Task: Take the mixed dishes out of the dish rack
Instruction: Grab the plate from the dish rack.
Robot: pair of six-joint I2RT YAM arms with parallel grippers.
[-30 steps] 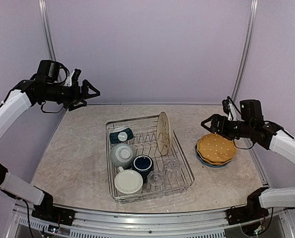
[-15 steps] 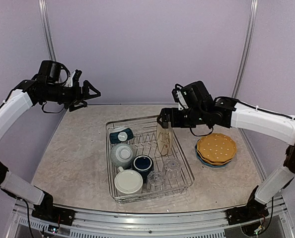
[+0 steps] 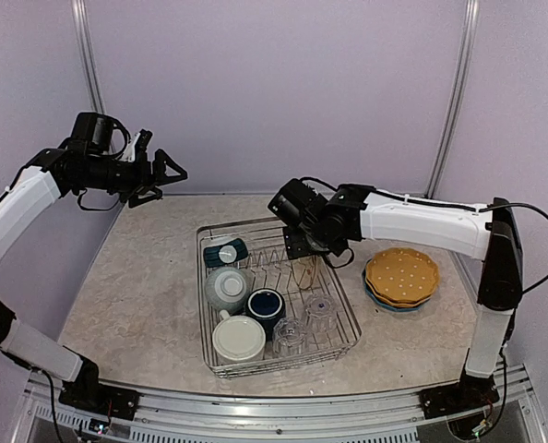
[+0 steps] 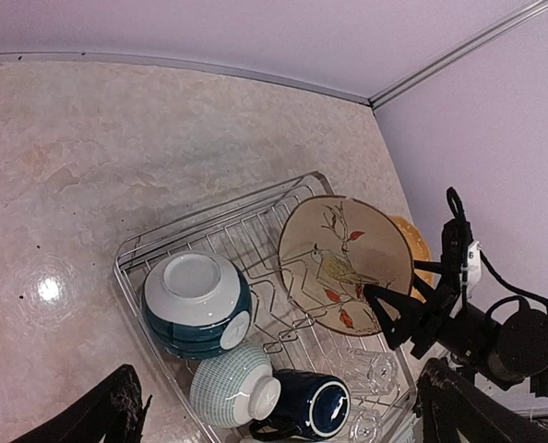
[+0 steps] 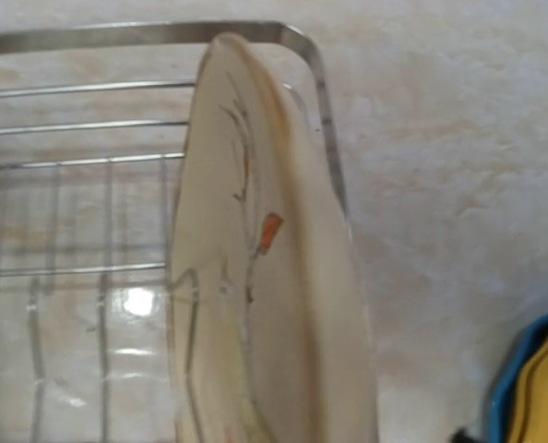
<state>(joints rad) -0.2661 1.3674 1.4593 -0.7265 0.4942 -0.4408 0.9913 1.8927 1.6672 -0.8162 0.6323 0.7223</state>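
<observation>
left tool (image 3: 168, 182): wide open, holds nothing | right tool (image 4: 381, 319): at rim of round cream plate with flowers (image 4: 334, 249), cannot tell if gripping | plate: standing under right tool, in silver wire dish rack (image 5: 117, 34)

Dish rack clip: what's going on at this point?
The right hand is over the dish rack, at the rim of the cream floral plate, which stands upright in the prongs. The jaws are apart, not yet clamped. The left hand hangs open, high on the left. A yellow dotted plate tops a small stack right of the rack; mugs and tumblers sit inside.
</observation>
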